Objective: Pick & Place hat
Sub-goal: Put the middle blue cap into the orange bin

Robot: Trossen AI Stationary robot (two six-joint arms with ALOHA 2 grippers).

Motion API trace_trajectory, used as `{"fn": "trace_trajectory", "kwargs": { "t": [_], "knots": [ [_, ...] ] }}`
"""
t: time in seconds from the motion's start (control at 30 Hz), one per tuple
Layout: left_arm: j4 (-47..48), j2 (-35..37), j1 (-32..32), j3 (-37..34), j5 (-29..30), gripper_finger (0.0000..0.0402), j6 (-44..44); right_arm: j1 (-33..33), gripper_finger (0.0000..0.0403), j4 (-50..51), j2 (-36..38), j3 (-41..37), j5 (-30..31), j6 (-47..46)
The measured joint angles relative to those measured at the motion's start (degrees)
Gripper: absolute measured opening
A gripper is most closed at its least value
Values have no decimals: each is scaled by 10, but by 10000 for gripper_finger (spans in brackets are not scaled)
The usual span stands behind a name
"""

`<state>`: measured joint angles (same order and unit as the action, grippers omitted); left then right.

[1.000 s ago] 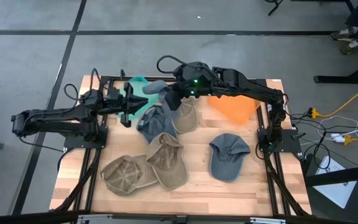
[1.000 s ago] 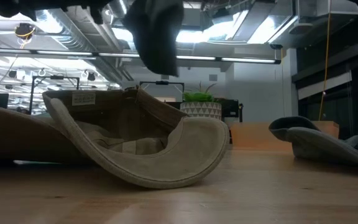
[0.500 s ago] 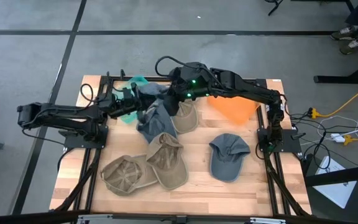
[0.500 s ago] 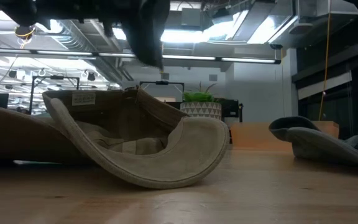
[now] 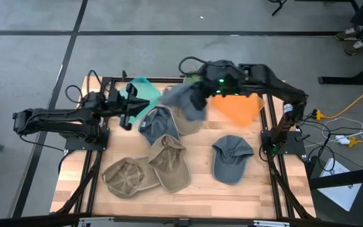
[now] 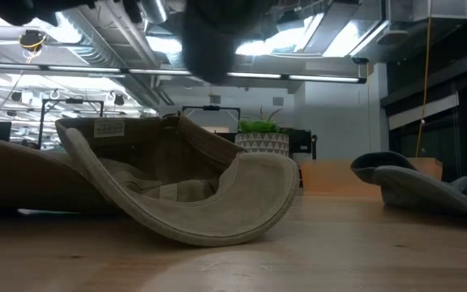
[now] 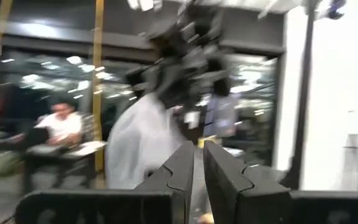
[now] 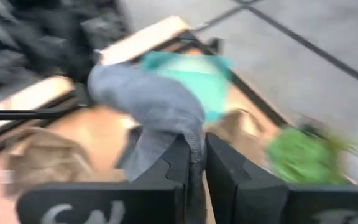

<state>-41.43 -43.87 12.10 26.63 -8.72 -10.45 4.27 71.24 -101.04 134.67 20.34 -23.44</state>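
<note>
Grey cloth hangs from the right gripper (image 5: 197, 99) in the high view: a grey cap (image 5: 184, 101) is pinched in its narrow jaws above the back middle of the wooden table (image 5: 263, 183), clear of the surface. Under it lie a blue-grey cap (image 5: 156, 123) and a khaki cap (image 5: 188, 121); a teal bin (image 5: 142, 88) sits at the back edge, an orange bin (image 5: 237, 110) near the right rail. The left gripper (image 5: 131, 107) hovers beside the teal bin, fingers nearly together and empty. Two tan caps (image 5: 147, 170) and a slate cap (image 5: 232, 157) fill the front half; bare wood shows along the front edge and the front right corner.

Low view: a tan cap (image 6: 177, 191) lies upturned with a white label (image 6: 118, 128) inside, its print too small to read. The held cap (image 6: 209, 36) shows dark overhead.

Left wrist view: the left fingers (image 7: 179, 171) stand almost touching, holding nothing; the other arm with the hanging cap (image 7: 142, 146) is beyond, and a seated person (image 7: 58, 134) farther off.

Right wrist view: the fingers (image 8: 179, 162) clamp the grey cap's (image 8: 154, 106) fabric, the teal bin (image 8: 194, 78) behind it.
</note>
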Motion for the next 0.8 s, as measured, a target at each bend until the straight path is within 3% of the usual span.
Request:
{"fn": "trace_trajectory", "kwargs": {
  "t": [0.1,0.33,0.8],
  "knots": [
    [1,24,0,0,-33,33,-9,0,36,62,21,0,37,-22],
    [19,48,0,0,-30,32,-9,0,36,187,34,0,86,-79],
    [50,54,0,0,-30,33,-47,12,36,187,35,-20,84,-52]
  ]
}}
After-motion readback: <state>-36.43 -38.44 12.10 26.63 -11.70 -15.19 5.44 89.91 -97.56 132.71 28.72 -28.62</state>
